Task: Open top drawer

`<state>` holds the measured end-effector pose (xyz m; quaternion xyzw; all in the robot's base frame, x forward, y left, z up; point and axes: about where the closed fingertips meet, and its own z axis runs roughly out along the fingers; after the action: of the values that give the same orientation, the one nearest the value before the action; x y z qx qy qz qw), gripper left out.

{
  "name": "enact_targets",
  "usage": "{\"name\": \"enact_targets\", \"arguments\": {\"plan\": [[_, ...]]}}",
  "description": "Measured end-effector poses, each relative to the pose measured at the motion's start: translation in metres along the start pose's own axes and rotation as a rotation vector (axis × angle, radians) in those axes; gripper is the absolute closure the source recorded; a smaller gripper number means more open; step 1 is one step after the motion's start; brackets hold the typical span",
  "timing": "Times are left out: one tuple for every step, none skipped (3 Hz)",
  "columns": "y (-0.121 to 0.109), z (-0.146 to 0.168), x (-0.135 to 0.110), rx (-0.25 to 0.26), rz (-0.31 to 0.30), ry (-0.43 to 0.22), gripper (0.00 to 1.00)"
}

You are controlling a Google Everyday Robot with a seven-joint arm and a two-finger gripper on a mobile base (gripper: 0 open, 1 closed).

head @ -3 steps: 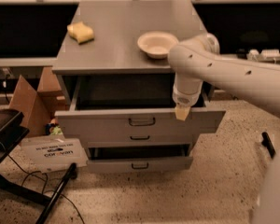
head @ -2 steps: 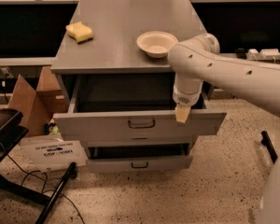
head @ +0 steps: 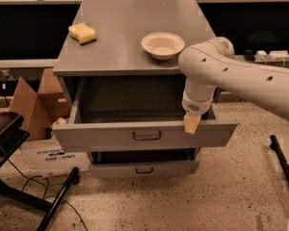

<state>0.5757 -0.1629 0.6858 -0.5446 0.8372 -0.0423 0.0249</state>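
Observation:
The top drawer (head: 106, 137) of the grey metal cabinet stands pulled far out, its plain grey inside showing and its small dark loop handle (head: 146, 135) at the centre of the front. My white arm reaches in from the right. My gripper (head: 191, 123) hangs down over the drawer's front edge, to the right of the handle. Only its pale yellowish tip shows, touching or just above the front rim.
A lower drawer (head: 143, 168) is pulled out a little under the top one. A yellow sponge (head: 82, 32) and a white bowl (head: 163, 44) lie on the cabinet top. A cardboard box (head: 31, 105), a white bag (head: 48, 155) and black chair legs (head: 58, 198) are at left.
The drawer has come a little further out toward the camera and the gripper has moved with its front edge. The view is unchanged.

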Motion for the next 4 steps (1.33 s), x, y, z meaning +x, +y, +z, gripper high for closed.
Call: {"name": "enact_targets", "arguments": {"plan": [[0.0114,0.0010,0.0122,-0.016,0.020,0.010,1.00],[0.0115,0.0010,0.0122,-0.016,0.020,0.010,0.84],[0.0115,0.0010,0.0122,-0.016,0.020,0.010,0.60],[0.0115,0.0010,0.0122,-0.016,0.020,0.010,0.37]]}}
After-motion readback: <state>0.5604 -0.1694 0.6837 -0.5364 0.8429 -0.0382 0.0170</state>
